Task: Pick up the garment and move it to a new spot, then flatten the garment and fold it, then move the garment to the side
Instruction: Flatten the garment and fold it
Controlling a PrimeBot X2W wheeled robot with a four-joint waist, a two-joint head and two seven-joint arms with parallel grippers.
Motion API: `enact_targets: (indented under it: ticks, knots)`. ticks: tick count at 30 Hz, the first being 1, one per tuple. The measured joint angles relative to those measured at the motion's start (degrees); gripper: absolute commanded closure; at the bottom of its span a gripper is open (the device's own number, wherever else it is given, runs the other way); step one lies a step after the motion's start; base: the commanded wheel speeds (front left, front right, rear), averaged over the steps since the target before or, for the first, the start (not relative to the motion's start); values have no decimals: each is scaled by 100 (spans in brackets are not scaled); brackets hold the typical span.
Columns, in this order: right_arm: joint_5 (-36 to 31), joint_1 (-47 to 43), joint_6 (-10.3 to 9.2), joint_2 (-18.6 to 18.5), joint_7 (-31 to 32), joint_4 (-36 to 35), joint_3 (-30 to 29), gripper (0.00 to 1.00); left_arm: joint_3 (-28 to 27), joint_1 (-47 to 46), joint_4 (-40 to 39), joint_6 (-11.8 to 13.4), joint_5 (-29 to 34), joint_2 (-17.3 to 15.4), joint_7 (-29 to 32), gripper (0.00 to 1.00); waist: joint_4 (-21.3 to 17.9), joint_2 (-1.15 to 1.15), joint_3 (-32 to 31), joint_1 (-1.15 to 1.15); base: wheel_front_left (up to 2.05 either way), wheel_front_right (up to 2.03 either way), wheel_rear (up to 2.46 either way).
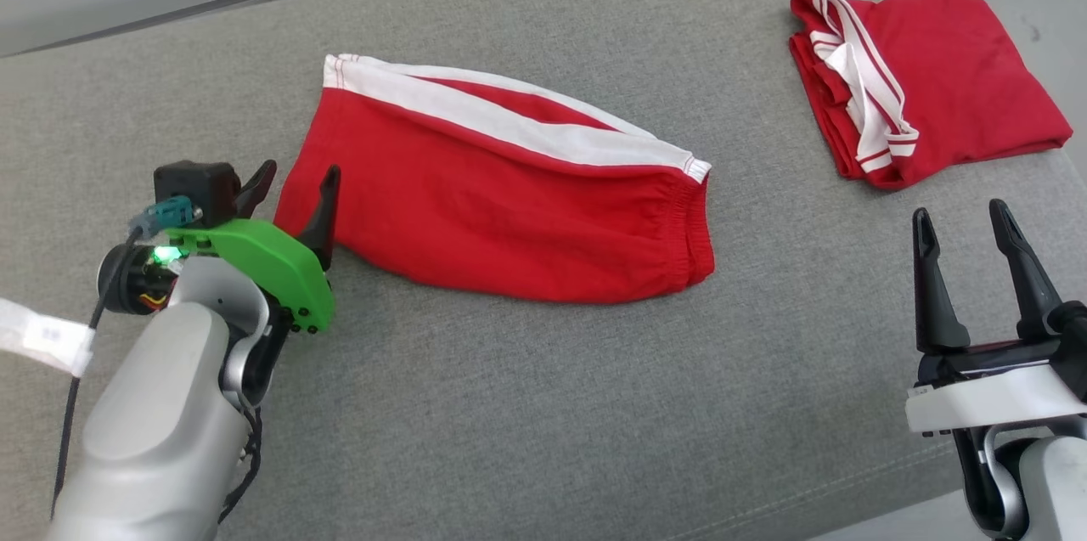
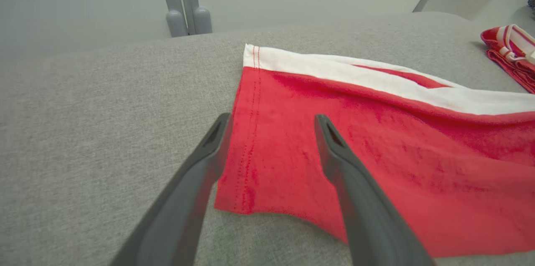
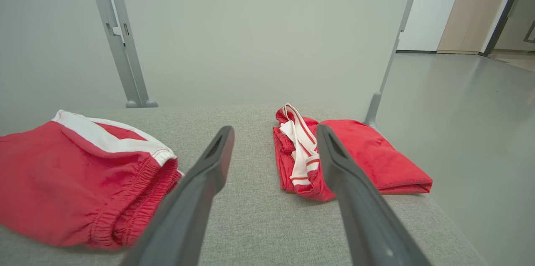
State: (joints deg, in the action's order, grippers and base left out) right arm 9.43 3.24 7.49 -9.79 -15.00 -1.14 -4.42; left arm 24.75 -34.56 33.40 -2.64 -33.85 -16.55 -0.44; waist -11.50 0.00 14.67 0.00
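Note:
A pair of red shorts with a white side stripe [image 1: 501,193] lies folded in half lengthwise on the grey padded table, waistband to the right. My left gripper [image 1: 293,184] is open at the shorts' left hem, one finger over the red cloth and one just off its edge; the left wrist view shows the hem [image 2: 250,140] between the open left gripper [image 2: 271,122]. My right gripper [image 1: 960,222] stands open near the table's front right, holding nothing. In the right wrist view the right gripper [image 3: 273,132] points between the shorts' waistband [image 3: 138,191] and a second folded garment.
A folded red garment with white trim [image 1: 926,82] [image 3: 355,157] lies at the table's far right corner. The grey table [image 1: 543,405] ends close behind my right gripper and to the right, with grey floor beyond [image 3: 480,124]. Metal posts [image 2: 184,3] stand behind the table.

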Motion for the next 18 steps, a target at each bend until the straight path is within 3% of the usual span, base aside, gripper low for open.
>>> enact_targets:
  ticks: [3, 9, 17, 18]
  knots:
    - [13, 88, 1, 44, 0, -21, 53, 0, -20, -250, 361, -120, -299, -42, 756, 0, -95, 0, 116, 0, 0, 0, 0]
    - [56, 98, 0, 166, -1, 18, 164, 0, -67, -588, 737, -169, -552, -268, 1564, 0, -379, 0, 301, 0, 0, 0, 0]
    - [65, 46, 0, 268, -1, 98, 177, 0, -269, -567, 821, -341, -1220, -182, 2014, 0, -565, 0, 380, 0, 0, 0, 0]
    - [65, 35, 0, 272, -1, 102, 174, 0, -247, -543, 789, -354, -1252, -166, 2062, 87, -558, 0, 370, 0, 0, 0, 0]
